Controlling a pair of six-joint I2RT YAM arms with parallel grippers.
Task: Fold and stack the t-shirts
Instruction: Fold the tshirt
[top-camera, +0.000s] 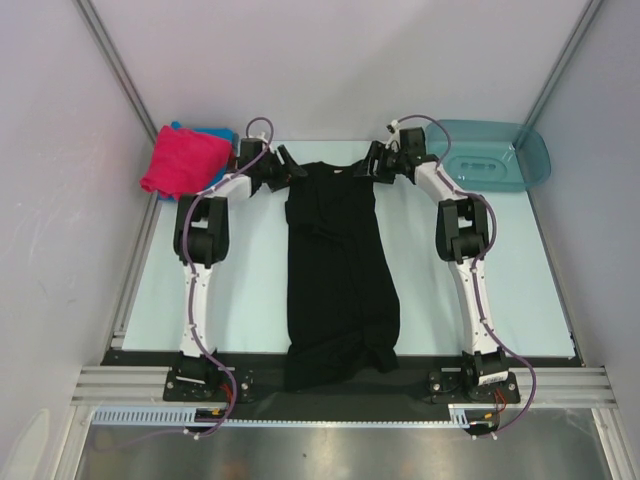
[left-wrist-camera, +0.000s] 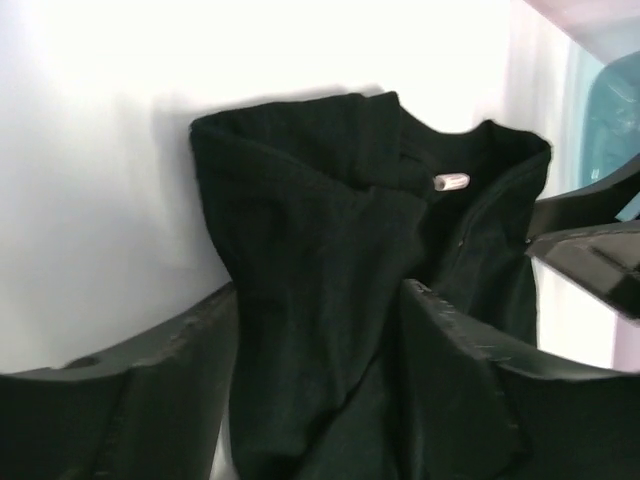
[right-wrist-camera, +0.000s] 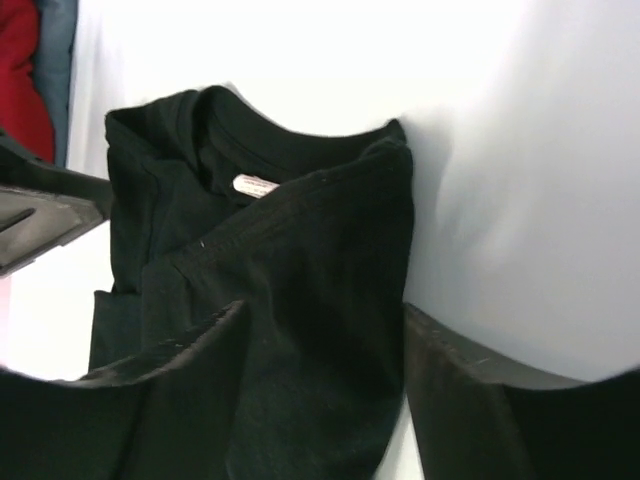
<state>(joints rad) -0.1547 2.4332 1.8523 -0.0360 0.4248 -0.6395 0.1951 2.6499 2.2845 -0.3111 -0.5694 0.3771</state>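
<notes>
Overhead, pale walls (top-camera: 330, 60) enclose a light blue surface (top-camera: 250, 300) on three sides, with metal rails along its edges. Down its middle lies the black shirt (top-camera: 340, 270), folded lengthwise into a narrow strip, collar at the far end and hem spilling over the near edge onto the dark base strip. A teal basin (top-camera: 495, 155) sits in the far right corner. In the far left corner a folded pink shirt (top-camera: 185, 160) rests on a blue shirt (top-camera: 215, 132), of which only a sliver shows.

The left pincer (top-camera: 290, 172) and right pincer (top-camera: 372, 165) meet the black shirt's shoulders, one on each side of the collar. From above their fingers are too small and dark to read. How many layers the black shirt has is hard to tell, since its folds merge into one dark mass.

Up close, the left wrist view shows the left pincer (left-wrist-camera: 320, 310) with bunched black cloth filling the gap between its fingers, closing on the shoulder. The right wrist view shows the same of the right pincer (right-wrist-camera: 320, 325). Both also reveal a small white label (left-wrist-camera: 451, 182) inside the collar, just a pale speck from above. Each wrist view catches the opposite pincer at its edge, cut off by the frame.
</notes>
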